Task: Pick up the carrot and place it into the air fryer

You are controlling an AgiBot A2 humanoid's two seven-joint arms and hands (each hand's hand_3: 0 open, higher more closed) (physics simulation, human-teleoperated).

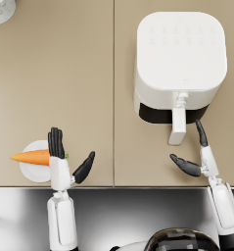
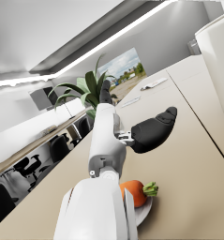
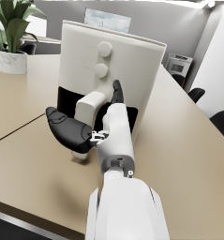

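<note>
Left hand spread, holding nothing, over carrot lying on small white plate under its fingers; right hand also empty, spread just beside air fryer handle, on table

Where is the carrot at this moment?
In the head view, the carrot lies on a small white plate at the table's near left, under the left hand.

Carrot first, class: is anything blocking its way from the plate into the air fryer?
Yes. The air fryer has its drawer pushed in, closing it off from the carrot. The bare table between them holds nothing.
</note>
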